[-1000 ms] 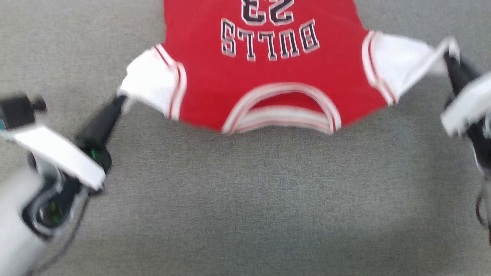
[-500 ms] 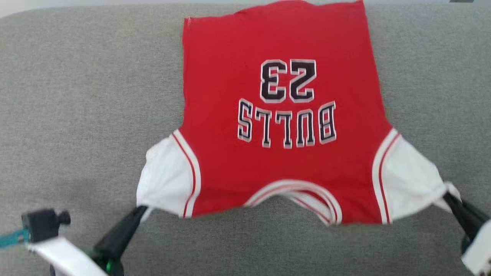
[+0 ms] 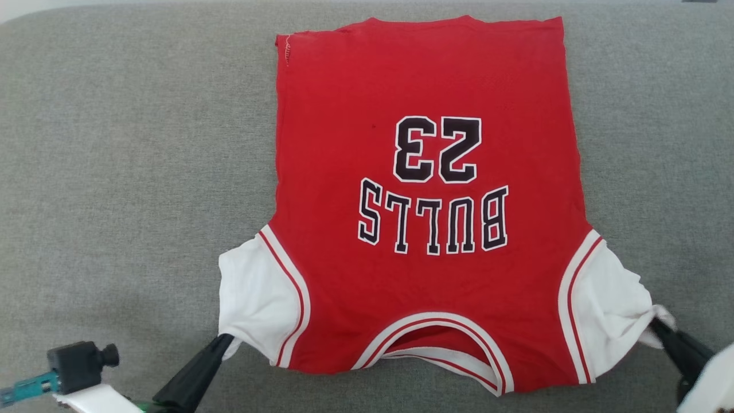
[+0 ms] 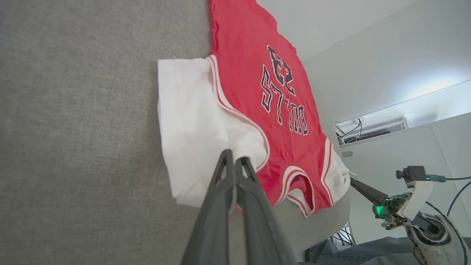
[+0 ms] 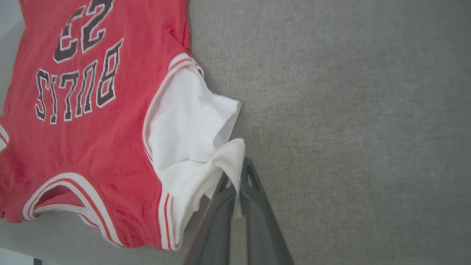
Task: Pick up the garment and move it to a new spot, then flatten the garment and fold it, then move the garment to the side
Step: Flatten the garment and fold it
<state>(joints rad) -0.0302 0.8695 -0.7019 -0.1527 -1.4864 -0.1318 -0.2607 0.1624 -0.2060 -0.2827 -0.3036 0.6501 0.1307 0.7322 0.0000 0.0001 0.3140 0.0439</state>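
Note:
The garment (image 3: 424,229) is a red jersey with white sleeves and black "BULLS 23" lettering, spread flat on the grey surface, collar toward me. My left gripper (image 3: 226,339) is shut on the corner of its white left sleeve (image 3: 252,298); the left wrist view shows that sleeve's (image 4: 191,125) cloth pinched between the left gripper's (image 4: 232,158) dark fingers. At the lower right, my right gripper (image 3: 658,327) is shut on the bunched tip of the other white sleeve (image 3: 608,304), and the right wrist view has the right gripper (image 5: 237,167) clamped on that sleeve's (image 5: 191,132) folded edge.
The grey fabric-covered surface (image 3: 126,172) stretches wide on both sides of the jersey; its far edge curves at the top left. A small black camera on a teal mount (image 3: 80,364) sits on my left arm. A pale wall (image 4: 386,55) lies beyond the surface.
The head camera has tilted, so the whole jersey now shows. Both grippers stay shut on the sleeves, and the jersey lies flatter, its hem now spread out on the surface.

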